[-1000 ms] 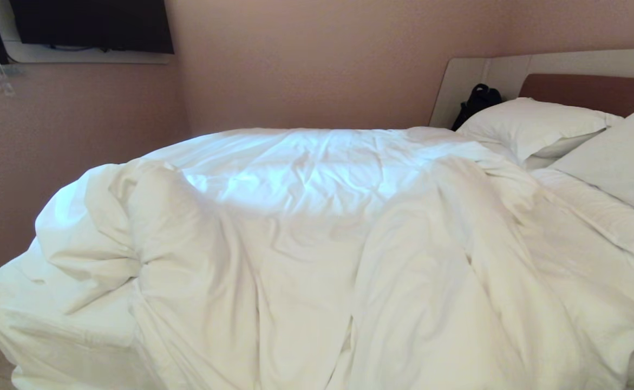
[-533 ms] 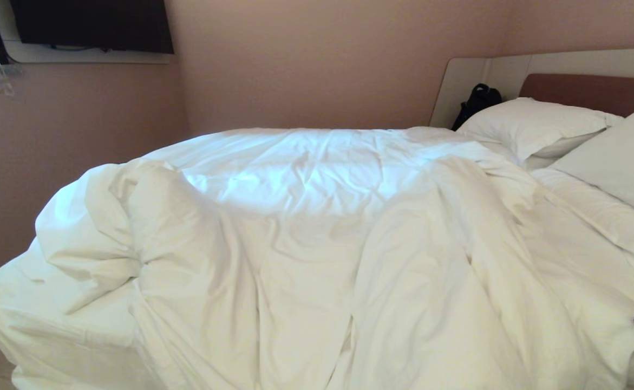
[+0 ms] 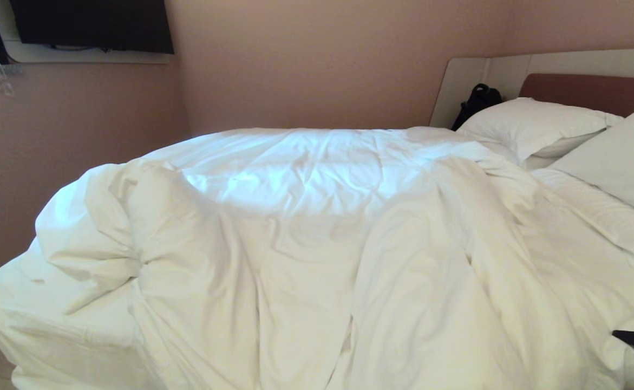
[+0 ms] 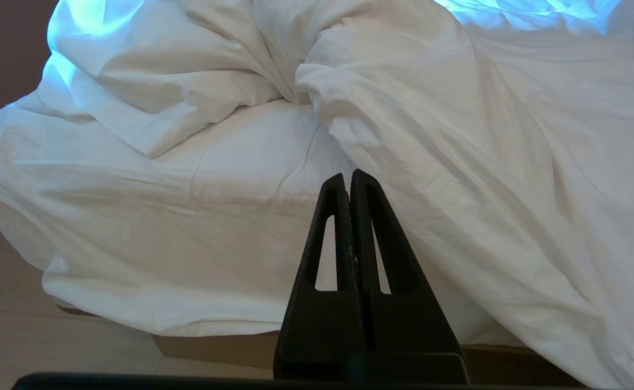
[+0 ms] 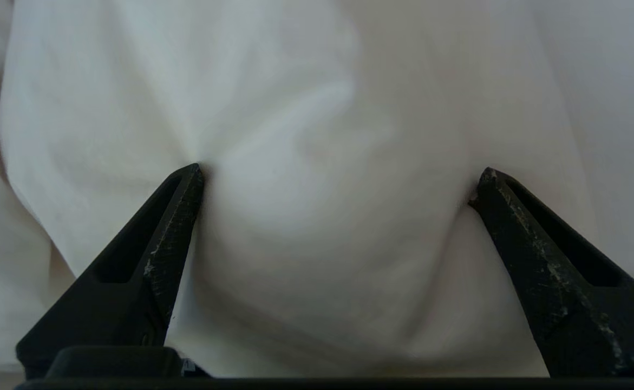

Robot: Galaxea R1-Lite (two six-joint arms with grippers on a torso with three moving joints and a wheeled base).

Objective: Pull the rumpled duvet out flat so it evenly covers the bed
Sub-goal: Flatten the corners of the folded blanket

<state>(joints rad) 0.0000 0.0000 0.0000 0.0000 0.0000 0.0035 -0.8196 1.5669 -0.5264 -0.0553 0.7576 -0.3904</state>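
White cotton duvet [image 3: 317,244] heaped in ridges across the bed [image 3: 2,319], bunched high at the foot corner on the robot's left, bare mattress sheet [image 4: 197,179] exposed beneath it there. Grasp stage judged in hand: right gripper [image 5: 338,184] at the near right edge, jaws spread wide, tips pressed into a puffy fold, nothing pinched yet. Next: close on that fold, then draw outward; left gripper [image 4: 347,179] parked short of the bed's foot, jaws pressed together, empty.

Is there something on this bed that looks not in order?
Yes. The duvet lies bunched in thick folds, heaped toward the foot corner, leaving bare sheet there. A black bag also sits by the far pillow.
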